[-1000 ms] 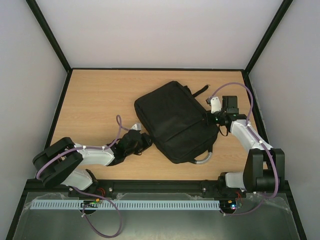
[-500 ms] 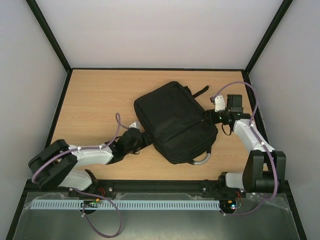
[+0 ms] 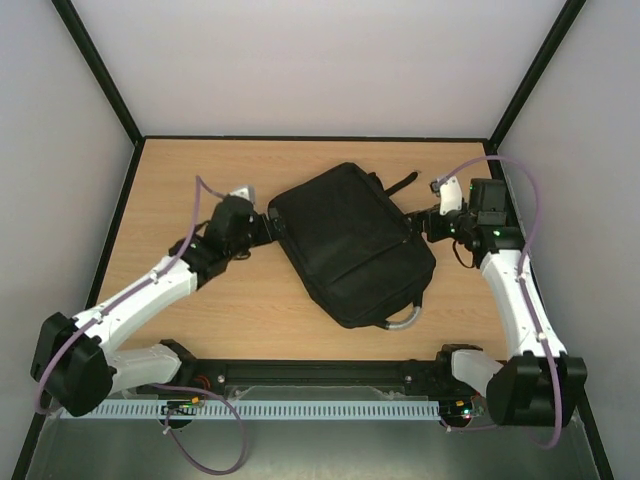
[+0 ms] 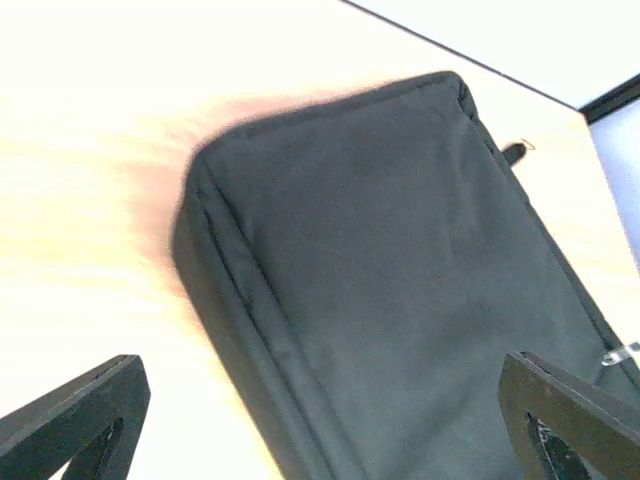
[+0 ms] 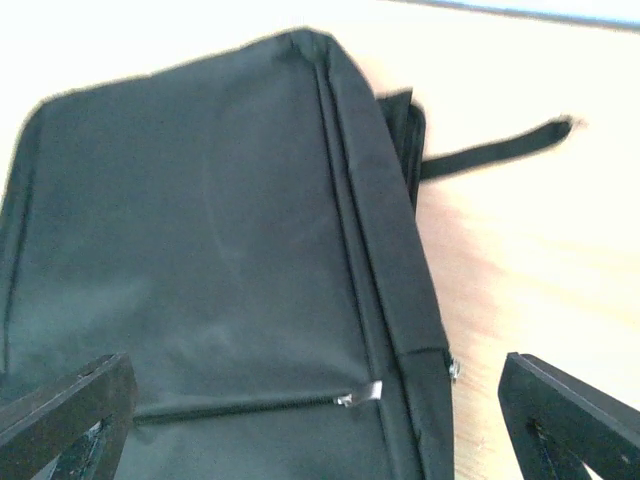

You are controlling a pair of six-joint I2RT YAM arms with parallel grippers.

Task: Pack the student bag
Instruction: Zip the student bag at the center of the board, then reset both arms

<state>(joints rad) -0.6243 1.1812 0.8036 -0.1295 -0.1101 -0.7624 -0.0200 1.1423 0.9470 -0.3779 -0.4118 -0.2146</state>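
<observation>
The student bag [image 3: 350,245] is a large black soft bag lying flat and slanted in the middle of the wooden table, zippers shut. Its grey handle loop [image 3: 405,318] sticks out at the near edge, and a black strap [image 3: 400,183] trails off the far corner. My left gripper [image 3: 267,225] is at the bag's left corner, open, and the bag [image 4: 400,300] fills the left wrist view between its spread fingers [image 4: 75,420]. At the bag's right side my right gripper [image 3: 422,226] is open over the bag [image 5: 220,250], near a zipper pull [image 5: 365,393].
The wooden table [image 3: 190,190] is bounded by a black frame and white walls on the left, far and right sides. A perforated rail [image 3: 260,410] and the arm bases run along the near edge. The strap [image 5: 495,150] lies on bare wood.
Both grippers have gone from shut to wide open. The left arm swung from the bag's near-left edge up to its left corner. The right arm drew back slightly to the right.
</observation>
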